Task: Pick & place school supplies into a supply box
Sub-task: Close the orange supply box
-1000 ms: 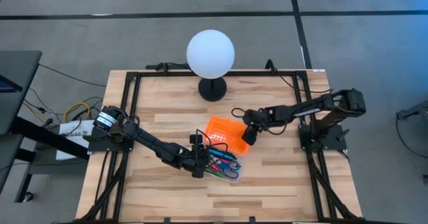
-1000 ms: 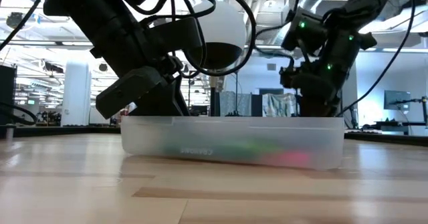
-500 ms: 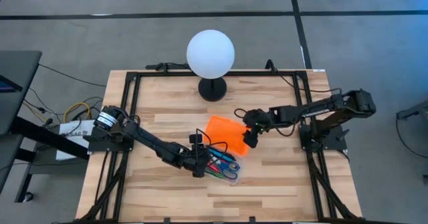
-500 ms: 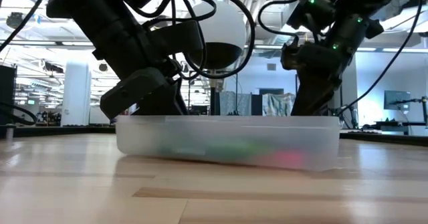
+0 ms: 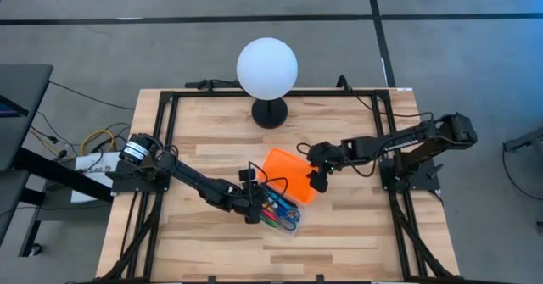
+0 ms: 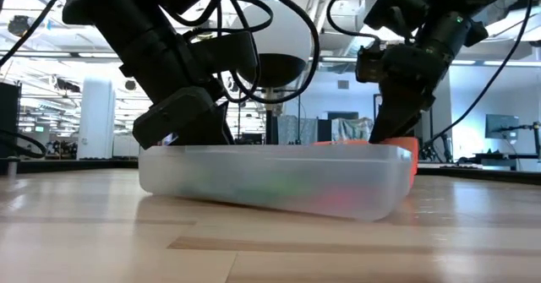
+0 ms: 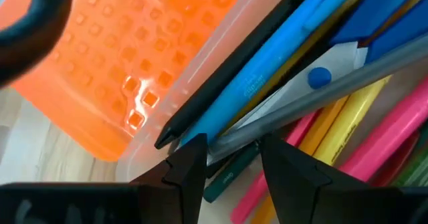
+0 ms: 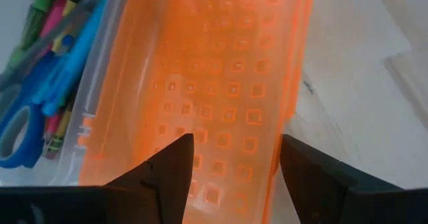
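Observation:
The supply box, a clear case, lies mid-table with several pens, markers and blue-handled scissors inside. Its orange lid is open beyond the box's far side and also shows in the low view. My left gripper is open at the box's left end, its fingers low over the pen tips just inside the clear wall. My right gripper is open at the lid's right end. My left gripper stands with both fingers over the pens' ends at the box's left end; I cannot tell whether it touches them or the wall. My right gripper comes slanting down from the table's right with its open fingers on the lid's ribbed surface near its right end. The fingers themselves hide the exact place of contact. The lid is folded open beside the box.
A white globe lamp on a black base stands at the table's far middle. Bare wooden tabletop lies near and to the right of the box. Black frame rails run along the table's edges.
My right gripper has moved toward the table's near edge with the orange lid, which is still open beyond the box. The box has slid a little toward the table's left and turned slightly.

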Tool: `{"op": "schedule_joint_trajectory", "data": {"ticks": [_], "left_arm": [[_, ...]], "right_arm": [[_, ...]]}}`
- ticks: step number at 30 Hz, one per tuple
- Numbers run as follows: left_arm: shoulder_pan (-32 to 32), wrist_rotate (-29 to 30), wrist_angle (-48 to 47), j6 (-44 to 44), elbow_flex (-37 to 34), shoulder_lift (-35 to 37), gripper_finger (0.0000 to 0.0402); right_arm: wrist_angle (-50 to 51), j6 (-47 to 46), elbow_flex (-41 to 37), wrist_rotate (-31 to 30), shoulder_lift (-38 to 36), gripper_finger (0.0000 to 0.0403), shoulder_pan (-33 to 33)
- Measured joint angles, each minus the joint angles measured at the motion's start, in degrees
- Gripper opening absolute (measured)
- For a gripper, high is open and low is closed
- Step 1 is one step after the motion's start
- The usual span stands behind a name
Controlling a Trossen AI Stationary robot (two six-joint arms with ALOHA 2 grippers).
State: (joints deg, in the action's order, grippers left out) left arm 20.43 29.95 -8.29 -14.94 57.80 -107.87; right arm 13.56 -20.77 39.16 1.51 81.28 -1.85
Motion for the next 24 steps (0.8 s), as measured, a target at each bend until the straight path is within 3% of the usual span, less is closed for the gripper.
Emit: {"op": "schedule_joint_trajectory", "data": {"ticks": [15, 24], "left_arm": [[0.00, 0.26, -0.15, -0.45, -0.02, 0.00, 0.0137], [0.00, 0.31, -0.24, -0.55, -0.02, 0.00, 0.0137]], "right_arm": [[0.03, 3.43, 4.91, 2.57, -0.09, 0.0204, 0.00], [0.27, 4.89, 6.43, 3.77, -0.19, 0.0177, -1.73]]}}
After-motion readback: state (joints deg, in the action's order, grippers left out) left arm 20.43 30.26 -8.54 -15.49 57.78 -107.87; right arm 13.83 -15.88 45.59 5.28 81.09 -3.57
